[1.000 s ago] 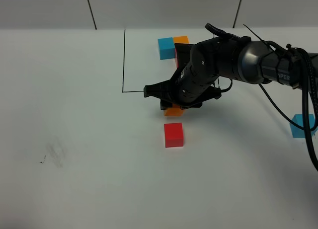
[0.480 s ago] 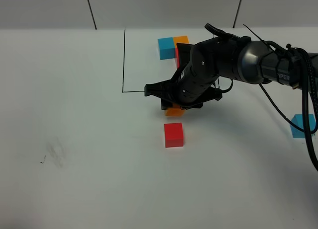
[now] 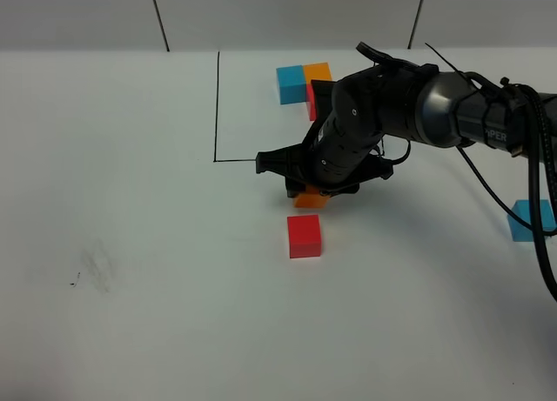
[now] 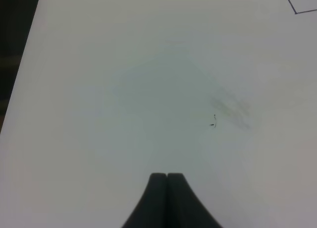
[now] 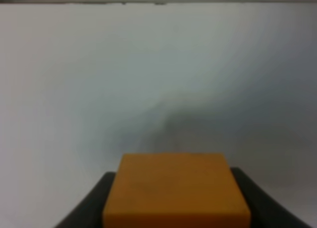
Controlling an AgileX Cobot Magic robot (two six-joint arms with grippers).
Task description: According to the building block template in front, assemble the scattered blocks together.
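Note:
The template (image 3: 305, 81) of blue, orange and red cubes sits at the back inside a thin black drawn frame, partly hidden by my right arm. My right gripper (image 3: 306, 192) is shut on the loose orange cube (image 3: 310, 199), which fills the right wrist view (image 5: 174, 191) between the dark fingers. The cube is just behind the loose red cube (image 3: 304, 236), with a small gap. The loose blue cube (image 3: 529, 220) lies far right. My left gripper (image 4: 167, 181) is shut and empty over bare table; it is out of the exterior high view.
The black frame line (image 3: 217, 105) runs down and turns right near my right gripper. A faint grey smudge (image 3: 96, 270) marks the white table at the left, also seen in the left wrist view (image 4: 230, 109). A dark table edge (image 4: 15, 40) shows there.
My right gripper with the orange cube has shifted slightly right and toward the red cube. The red and blue cubes have not moved.

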